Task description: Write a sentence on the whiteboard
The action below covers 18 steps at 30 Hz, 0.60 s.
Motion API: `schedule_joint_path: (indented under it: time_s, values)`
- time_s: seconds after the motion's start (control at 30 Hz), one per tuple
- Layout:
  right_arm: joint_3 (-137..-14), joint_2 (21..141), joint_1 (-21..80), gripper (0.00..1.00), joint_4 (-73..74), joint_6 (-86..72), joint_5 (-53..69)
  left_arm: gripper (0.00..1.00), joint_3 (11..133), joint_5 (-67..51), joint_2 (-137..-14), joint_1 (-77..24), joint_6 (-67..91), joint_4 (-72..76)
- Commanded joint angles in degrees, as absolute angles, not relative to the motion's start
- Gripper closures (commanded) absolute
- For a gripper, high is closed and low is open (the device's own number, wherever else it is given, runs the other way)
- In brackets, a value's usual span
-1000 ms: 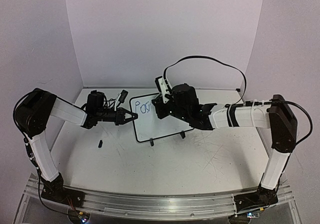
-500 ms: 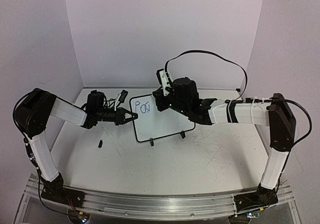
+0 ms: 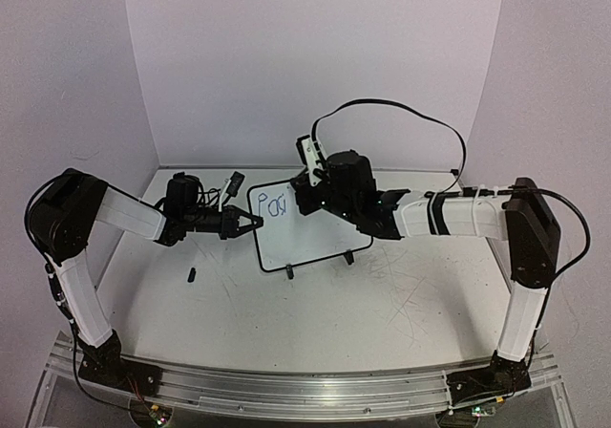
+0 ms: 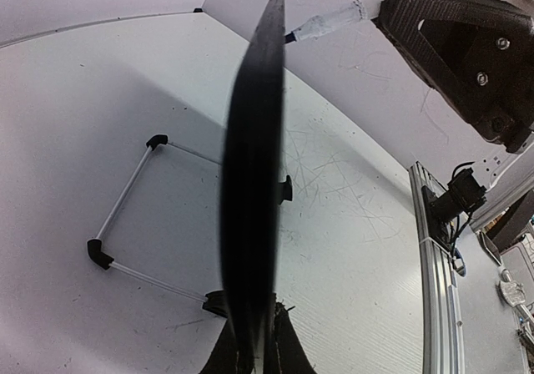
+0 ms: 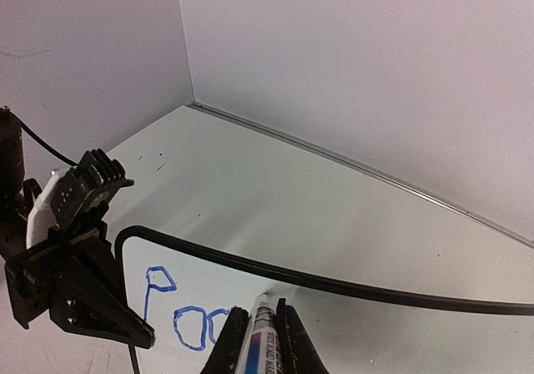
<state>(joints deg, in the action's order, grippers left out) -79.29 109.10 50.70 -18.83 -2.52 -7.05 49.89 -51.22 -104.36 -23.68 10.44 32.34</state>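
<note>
Blue sentence so far reads "Po", perhaps a third letter, near the whiteboard top-left corner. Right fingers clench a marker; left fingers clamp the board's left edge.

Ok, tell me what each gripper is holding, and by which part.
The left gripper clamps the whiteboard by the frame edge nearest that arm. The right gripper pinches a marker by its barrel, tip toward the board.
</note>
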Motion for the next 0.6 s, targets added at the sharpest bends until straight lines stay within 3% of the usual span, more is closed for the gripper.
schedule_joint_path:
  time_s: [0.0,0.57]
  values:
    - [-80.90,110.27,50.47,1.00,-20.48,-1.81,-8.21,1.00,51.47,-46.14,-103.04,-23.21,7.98,29.93]
    - [-76.01,108.87,50.76,1.00,-19.72,-3.77,-7.79,1.00,51.50,-45.97,-102.89,-23.23,7.85,29.69]
